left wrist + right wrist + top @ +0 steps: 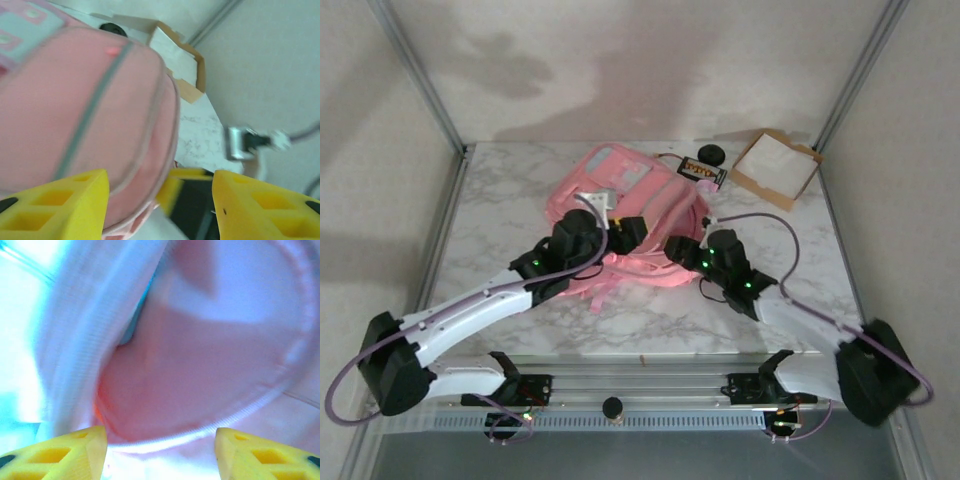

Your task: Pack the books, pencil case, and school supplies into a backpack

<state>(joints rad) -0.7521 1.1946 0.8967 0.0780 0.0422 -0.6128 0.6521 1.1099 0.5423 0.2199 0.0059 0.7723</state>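
The pink backpack (620,195) lies on the marble counter (500,215), toward the back and about the middle, with its front pockets and pale panels facing up. Both arms meet at its near edge. The left arm (470,305) slants in from the left and the right arm (800,320) from the right, their dark wrists near each other over the pink straps and lower hem. Seen from the left wrist, the left jaws stand apart. The rounded pink side of the backpack (90,110), crossed by a grey zip line, bulges down between them close to the left-hand yellow tip. A gap shows on the other side, so nothing is clamped. From the right wrist, the right jaws stand apart too, with blurred pink and whitish fabric of the backpack (200,365) just ahead; whether it touches them cannot be told. At the back right of the counter sit a black rectangular item with orange marks (701,172) just beside the bag's far corner, a black round object (710,153) just behind that, and a brown cardboard tray with a white inside (775,168) to the right of both.
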